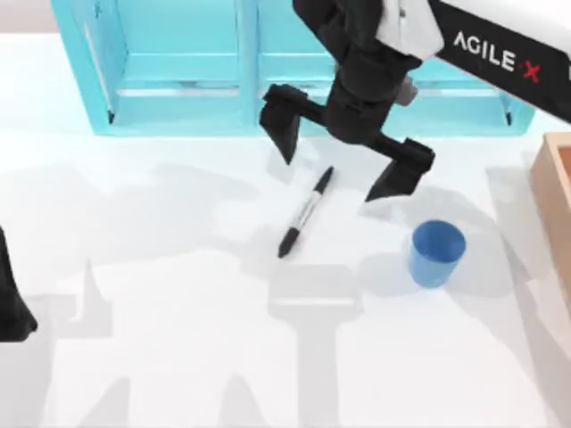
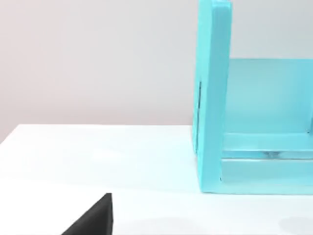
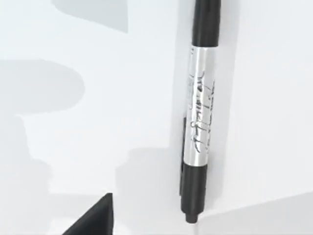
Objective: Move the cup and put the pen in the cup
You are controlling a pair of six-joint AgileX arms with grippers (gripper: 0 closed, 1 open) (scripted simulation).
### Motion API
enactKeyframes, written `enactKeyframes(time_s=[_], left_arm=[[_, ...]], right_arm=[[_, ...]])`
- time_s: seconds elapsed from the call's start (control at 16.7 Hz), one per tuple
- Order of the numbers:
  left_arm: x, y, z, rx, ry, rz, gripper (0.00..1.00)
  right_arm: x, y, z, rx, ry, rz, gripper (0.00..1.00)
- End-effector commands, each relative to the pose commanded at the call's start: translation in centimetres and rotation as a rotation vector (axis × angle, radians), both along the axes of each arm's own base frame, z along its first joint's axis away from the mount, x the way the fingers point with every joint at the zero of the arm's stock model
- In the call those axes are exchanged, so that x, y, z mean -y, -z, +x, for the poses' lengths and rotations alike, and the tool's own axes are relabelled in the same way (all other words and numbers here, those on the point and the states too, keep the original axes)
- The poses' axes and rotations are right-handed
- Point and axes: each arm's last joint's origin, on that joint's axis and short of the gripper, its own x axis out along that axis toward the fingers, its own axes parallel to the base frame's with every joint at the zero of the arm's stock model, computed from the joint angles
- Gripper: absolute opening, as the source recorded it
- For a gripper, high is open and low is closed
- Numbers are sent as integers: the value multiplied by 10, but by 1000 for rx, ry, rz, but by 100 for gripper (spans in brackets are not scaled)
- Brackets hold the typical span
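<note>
Overhead, right gripper (image 1: 343, 156) fingers spread wide, pen (image 1: 305, 212) flat on table just below between them, untouched

Black right end effector (image 1: 341, 165), white-lettered arm

A white table (image 1: 178, 357) spreads across the whole scene, brightly lit, with soft grey shadows lying over it. Along the far edge stands a turquoise shelf unit (image 1: 187, 80), open-fronted and split by upright dividers. At the right edge sits a brown wooden box (image 1: 555, 192). Behind it all, a plain pale wall (image 2: 98, 58).
</note>
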Motion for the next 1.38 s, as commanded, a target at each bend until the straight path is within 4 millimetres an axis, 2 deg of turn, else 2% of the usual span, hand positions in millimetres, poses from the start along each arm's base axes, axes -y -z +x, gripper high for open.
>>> enactKeyframes(time_s=[0.12,0.48,0.6,0.96,1.08,1.26,1.38], left_arm=[[0,0,0,0,0,0,100],[0,0,0,0,0,0,100],[0,0,0,0,0,0,100],[0,0,0,0,0,0,100],[0,0,0,0,0,0,100],[0,0,0,0,0,0,100],[0,0,0,0,0,0,100]], right_arm=[[-7,10,2,-3,28,12,100],[-7,16,4,-4,33,12,100],[-12,33,6,-4,30,13,100],[-25,102,10,-3,30,14,100],[-26,108,10,-4,30,13,100],[-26,108,10,-4,30,13,100],[-26,108,10,-4,30,13,85]])
